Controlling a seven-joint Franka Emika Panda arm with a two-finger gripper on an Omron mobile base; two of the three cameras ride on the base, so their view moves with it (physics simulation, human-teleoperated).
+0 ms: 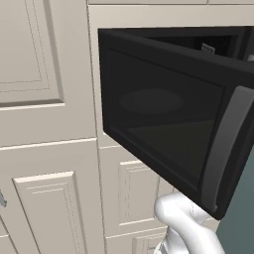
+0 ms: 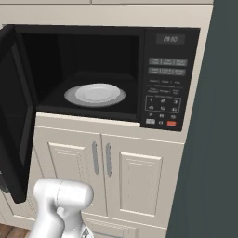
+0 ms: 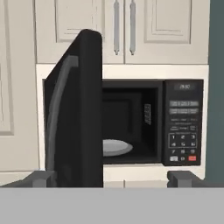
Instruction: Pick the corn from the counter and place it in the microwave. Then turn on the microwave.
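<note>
Inside cream cabinets, black microwave (image 2: 139, 74) gapes, door (image 3: 76, 113) swung wide

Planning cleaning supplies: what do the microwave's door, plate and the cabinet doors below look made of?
Microwave door: dark glossy glass, faintly reflective, with a matte grey, perhaps plastic, handle. Plate: smooth white, likely ceramic or glass. Cabinet doors: cream painted panels, probably wood.
</note>
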